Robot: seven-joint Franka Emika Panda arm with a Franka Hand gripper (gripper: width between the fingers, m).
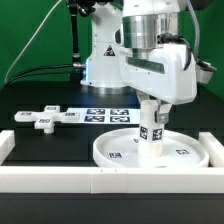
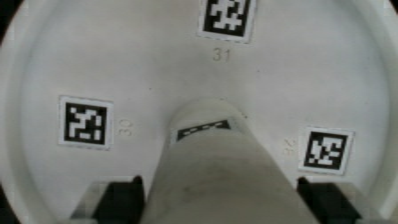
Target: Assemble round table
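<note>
The large white round disc (image 1: 112,153) lies flat near the front wall, rim up, with tags on its face. The short cylindrical leg (image 1: 151,127) stands upright on the disc's middle. My gripper (image 1: 150,104) is above it, shut on the leg's upper part. In the wrist view the leg (image 2: 221,155) runs between my two dark fingers (image 2: 121,200), which touch its sides, with my gripper (image 2: 222,200) centred on it. The disc (image 2: 107,60) fills the background there. The small cross-shaped base (image 1: 38,119) lies on the table at the exterior view's left, apart from the disc.
The marker board (image 1: 105,115) lies flat behind the disc. The white border wall (image 1: 110,182) runs along the front, with a piece at the exterior view's left (image 1: 5,146). The robot's base (image 1: 100,60) stands at the back.
</note>
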